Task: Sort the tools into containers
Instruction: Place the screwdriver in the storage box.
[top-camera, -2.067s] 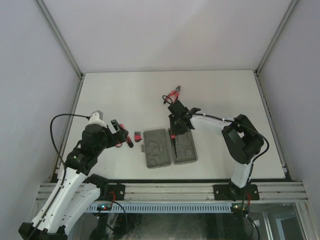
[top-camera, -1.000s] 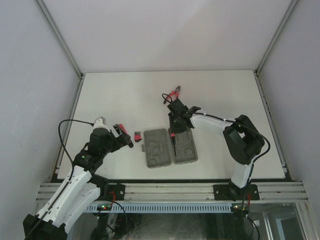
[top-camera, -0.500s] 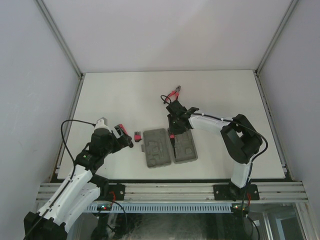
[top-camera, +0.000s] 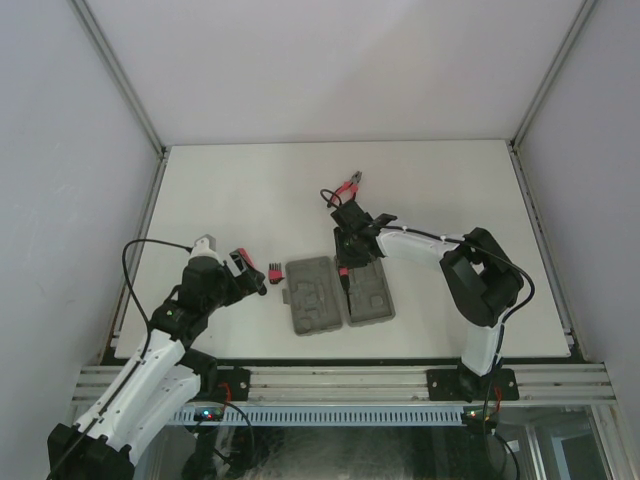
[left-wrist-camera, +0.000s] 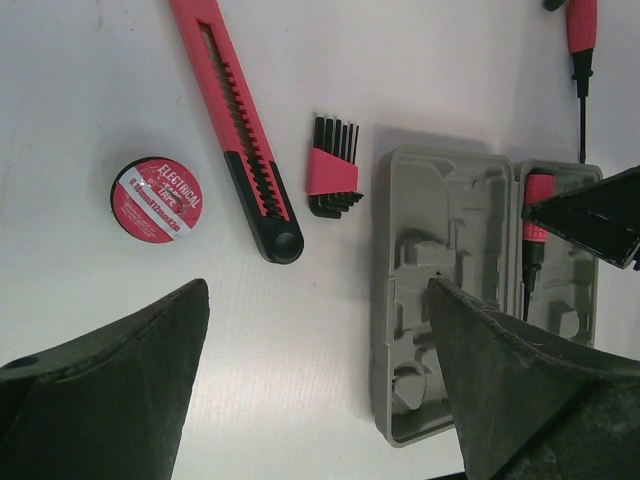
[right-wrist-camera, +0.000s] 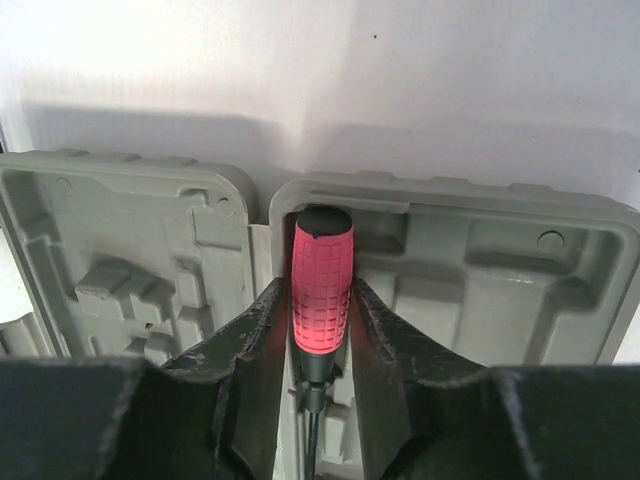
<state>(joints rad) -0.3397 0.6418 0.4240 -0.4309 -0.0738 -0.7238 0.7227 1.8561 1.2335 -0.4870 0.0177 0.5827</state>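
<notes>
Nearest the bases, the left gripper (left-wrist-camera: 318, 300) hangs with its jaws spread wide and nothing between them. It is above the loose tools to the left of the case: a roll of red tape (left-wrist-camera: 156, 198), a red utility knife (left-wrist-camera: 245, 150) and a red hex key set (left-wrist-camera: 332, 172). Just beyond lies the grey case (left-wrist-camera: 440, 300), open flat in two halves. In the right half, in the slot beside the hinge, lies the screwdriver (right-wrist-camera: 321, 250). Its long axis runs near to far, with the red handle at the far end. The right gripper (right-wrist-camera: 318, 290) straddles that handle from directly above, its narrow jaws hugging both sides and seemingly touching, so the right arm is much the nearer. Farther out, red-handled pliers (top-camera: 347, 187) lie on the table (top-camera: 250, 180). Compared with two seconds ago, the left arm has drawn back and lower, while the right gripper has stayed where it was over the case.
</notes>
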